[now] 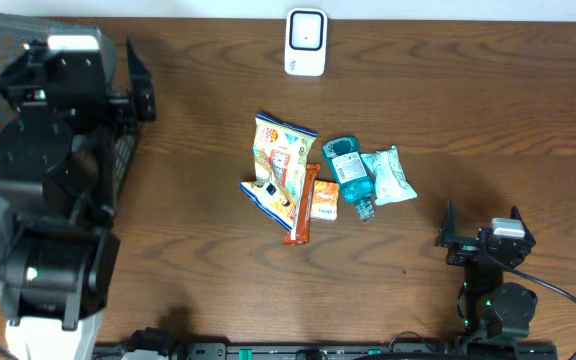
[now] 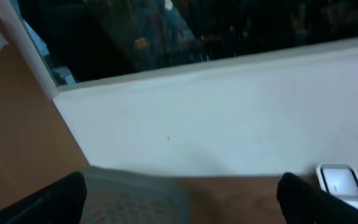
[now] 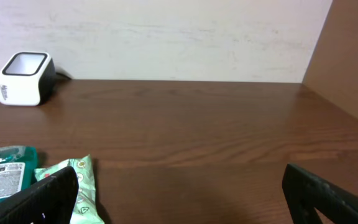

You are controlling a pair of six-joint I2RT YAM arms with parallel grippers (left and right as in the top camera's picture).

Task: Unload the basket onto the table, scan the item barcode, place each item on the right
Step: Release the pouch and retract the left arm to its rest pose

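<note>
Left tool [image 2: 182,186] is up high over the surface's [image 1: 198,270] left edge, jaws spread wide, nothing between them. Right tool [image 3: 180,177] sits low at the near right, wide too, and empty. The items are bunched mid-surface: chip bag [image 1: 280,165], orange bar [image 1: 300,208] against it, small packet [image 1: 324,200], blue bottle [image 1: 350,172], green pack [image 1: 388,176] beside the bottle. Neither tool touches them. The scanner [image 1: 306,42] stands at the far edge, well apart from the bunch.
</note>
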